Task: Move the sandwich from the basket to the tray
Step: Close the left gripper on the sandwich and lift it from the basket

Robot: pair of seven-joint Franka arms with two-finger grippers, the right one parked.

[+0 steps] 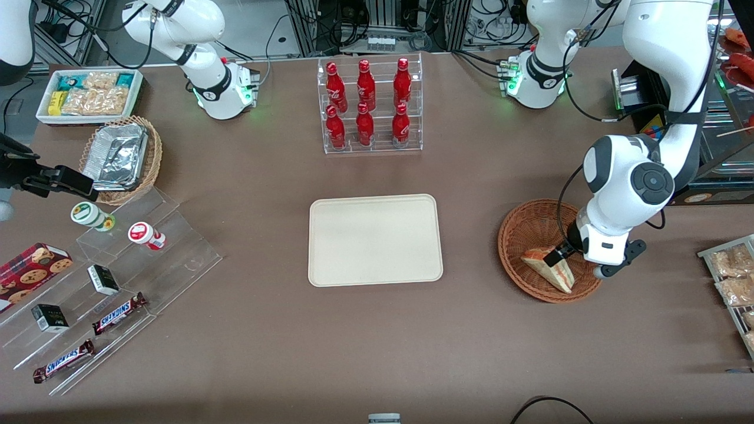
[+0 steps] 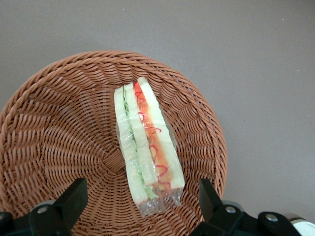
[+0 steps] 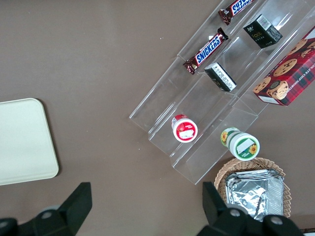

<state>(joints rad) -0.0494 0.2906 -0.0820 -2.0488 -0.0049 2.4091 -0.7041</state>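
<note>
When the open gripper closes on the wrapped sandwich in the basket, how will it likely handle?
Probably soft: the sandwich shows pale bread layers that would squash. Its clear wrap looks glossy, so possibly slippery. It lies loose in the basket, likely light. The gripper is open, hovering above it.

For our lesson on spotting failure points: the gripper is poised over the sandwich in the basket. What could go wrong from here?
1. The gripper, open, straddles only the sandwich's wrapped end; the clear wrap may slip.
2. The sandwich leans on the sloping wall of the basket, so closing could tip it.
3. A weak hold might drop it before the tray.
</note>
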